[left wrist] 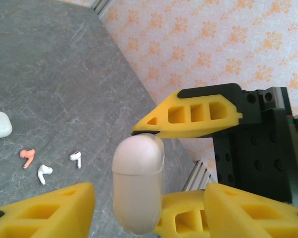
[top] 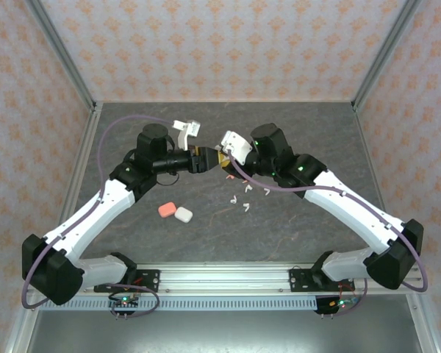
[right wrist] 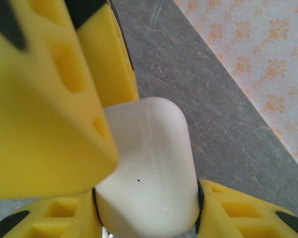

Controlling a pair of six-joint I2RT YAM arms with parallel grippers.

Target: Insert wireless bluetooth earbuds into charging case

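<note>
A white charging case (right wrist: 154, 168) hangs above the table, lid closed, with my right gripper (right wrist: 149, 203) shut on its two ends. In the left wrist view the same case (left wrist: 138, 183) stands upright between the left gripper's (left wrist: 149, 203) yellow fingers (left wrist: 44, 210), which flank it with a gap on each side. From above, the left gripper (top: 198, 159) and right gripper (top: 222, 158) meet nose to nose over the table's middle. Loose earbuds lie on the table: white ones (left wrist: 43, 173) (left wrist: 76, 158) and two pink ones (left wrist: 27, 157). Several white earbuds (top: 245, 207) show below the grippers.
A pink case (top: 166, 210) and a white case (top: 183, 215) lie side by side on the grey table (top: 309, 132), in front of the left arm. A white clip-like part (top: 185, 129) sits behind the left wrist. Papered walls enclose the table.
</note>
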